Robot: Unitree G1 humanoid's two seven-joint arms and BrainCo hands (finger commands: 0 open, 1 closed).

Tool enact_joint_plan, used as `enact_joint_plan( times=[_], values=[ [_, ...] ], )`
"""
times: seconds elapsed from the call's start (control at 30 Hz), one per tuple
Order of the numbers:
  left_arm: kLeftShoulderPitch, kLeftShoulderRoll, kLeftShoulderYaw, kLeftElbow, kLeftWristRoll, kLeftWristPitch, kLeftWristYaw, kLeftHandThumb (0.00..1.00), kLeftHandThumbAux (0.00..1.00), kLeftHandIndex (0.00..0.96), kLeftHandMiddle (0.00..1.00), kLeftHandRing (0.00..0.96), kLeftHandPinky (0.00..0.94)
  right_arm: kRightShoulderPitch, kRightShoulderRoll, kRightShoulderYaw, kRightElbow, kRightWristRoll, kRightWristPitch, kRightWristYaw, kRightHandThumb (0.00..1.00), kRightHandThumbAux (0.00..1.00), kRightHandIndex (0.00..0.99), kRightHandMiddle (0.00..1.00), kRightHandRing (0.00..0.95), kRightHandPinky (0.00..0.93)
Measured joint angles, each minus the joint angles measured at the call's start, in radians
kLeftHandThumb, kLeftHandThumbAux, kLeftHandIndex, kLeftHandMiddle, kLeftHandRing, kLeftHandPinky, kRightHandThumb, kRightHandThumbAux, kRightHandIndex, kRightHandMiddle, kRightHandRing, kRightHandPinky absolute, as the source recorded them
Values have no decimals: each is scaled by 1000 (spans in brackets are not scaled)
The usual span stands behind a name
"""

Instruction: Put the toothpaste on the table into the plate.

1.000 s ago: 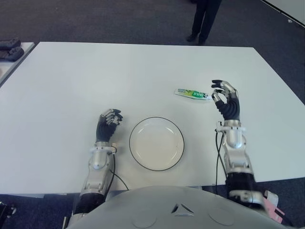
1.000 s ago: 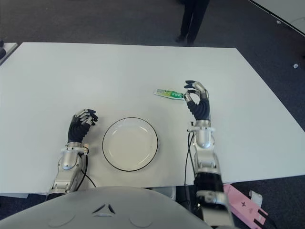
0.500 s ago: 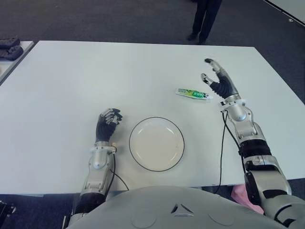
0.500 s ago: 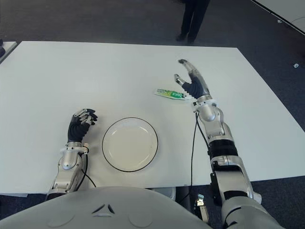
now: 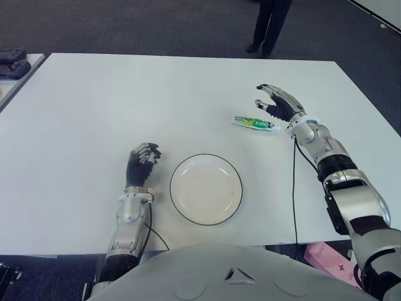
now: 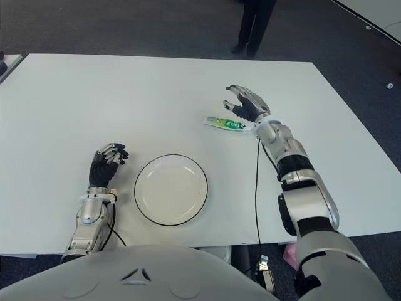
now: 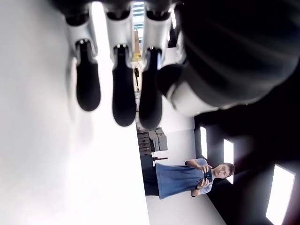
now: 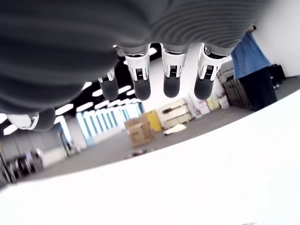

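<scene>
A green and white toothpaste tube (image 5: 254, 123) lies flat on the white table (image 5: 125, 100), beyond and to the right of the plate. The white plate (image 5: 206, 189) with a dark rim has nothing in it and sits near the front edge. My right hand (image 5: 273, 103) hovers just past the tube's right end, fingers spread and bent over it, holding nothing. The right wrist view shows its fingertips (image 8: 171, 86) stretched out with nothing between them. My left hand (image 5: 143, 157) shows curled, left of the plate.
A person's dark legs (image 5: 269, 25) stand beyond the table's far edge. Dark objects (image 5: 12, 63) lie on a second table at the far left. A pink item (image 5: 322, 254) is on the floor at the right.
My right arm has reached forward. Its hand went from upright at the tube's right end to spread and tipped over the tube, shifting left. The left hand, tube and plate stayed put.
</scene>
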Motion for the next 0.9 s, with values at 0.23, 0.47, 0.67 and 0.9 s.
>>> enact_joint_plan(
  times=[0.23, 0.47, 0.67, 0.9],
  values=[
    [9, -5, 0, -8, -2, 9, 0, 704, 721, 430, 531, 537, 540, -69, 18, 95, 114, -63, 7, -28, 593, 147, 0, 0, 0, 0],
    [21, -11, 1, -16, -1, 9, 1, 704, 721, 431, 532, 536, 538, -121, 49, 177, 217, -110, 41, -49, 611, 145, 0, 0, 0, 0],
    [28, -13, 1, -24, 0, 9, 2, 704, 720, 431, 538, 540, 545, -142, 67, 222, 254, -129, 58, -49, 614, 141, 0, 0, 0, 0],
    [39, -13, 1, -29, 1, -2, 2, 705, 720, 431, 535, 541, 551, -160, 93, 258, 286, -140, 79, -34, 609, 141, 0, 0, 0, 0]
  ],
)
